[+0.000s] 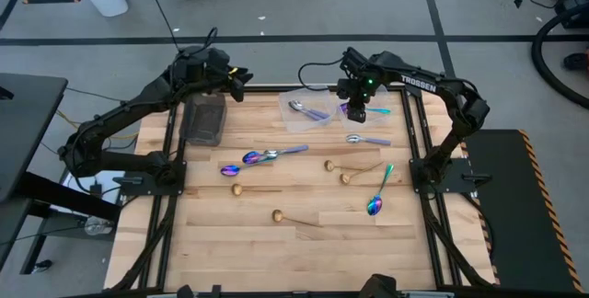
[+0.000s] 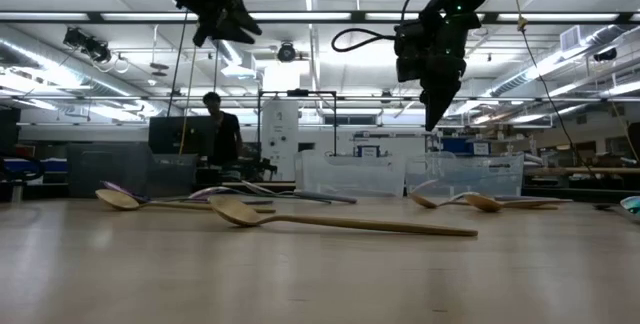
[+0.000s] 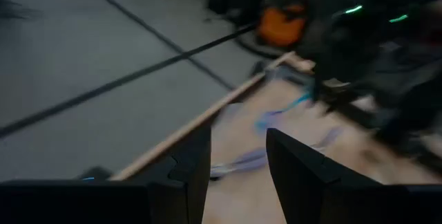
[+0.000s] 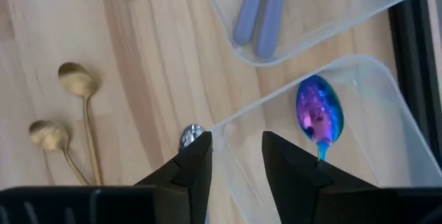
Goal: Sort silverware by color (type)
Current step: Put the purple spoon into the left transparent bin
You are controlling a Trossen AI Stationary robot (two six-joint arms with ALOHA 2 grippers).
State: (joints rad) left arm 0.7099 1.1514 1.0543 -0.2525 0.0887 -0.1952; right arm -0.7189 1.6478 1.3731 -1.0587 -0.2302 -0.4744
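Observation:
Slim spoons lie scattered on the wooden table: gold ones (image 1: 237, 189) (image 1: 276, 215) (image 1: 337, 170), rainbow ones (image 1: 230, 170) (image 1: 375, 204) and silver ones (image 1: 276, 154) (image 1: 354, 139). Two clear containers sit at the far side. One (image 1: 308, 109) holds silver spoons (image 4: 259, 10); the other (image 4: 373, 155) holds a rainbow spoon (image 4: 319, 113). My right gripper (image 1: 354, 109) (image 4: 235, 155) hangs open above the near rim of the rainbow container, holding nothing. My left gripper (image 1: 235, 75) (image 3: 238, 162) is open, raised over the table's far edge beside the dark tray (image 1: 204, 119).
The dark rectangular tray lies at the far left of the table. Black frame rails (image 1: 166, 165) (image 1: 419, 151) run along both sides. A silver spoon's bowl (image 4: 191, 135) lies just outside the rainbow container. A person (image 2: 222, 129) stands in the room behind.

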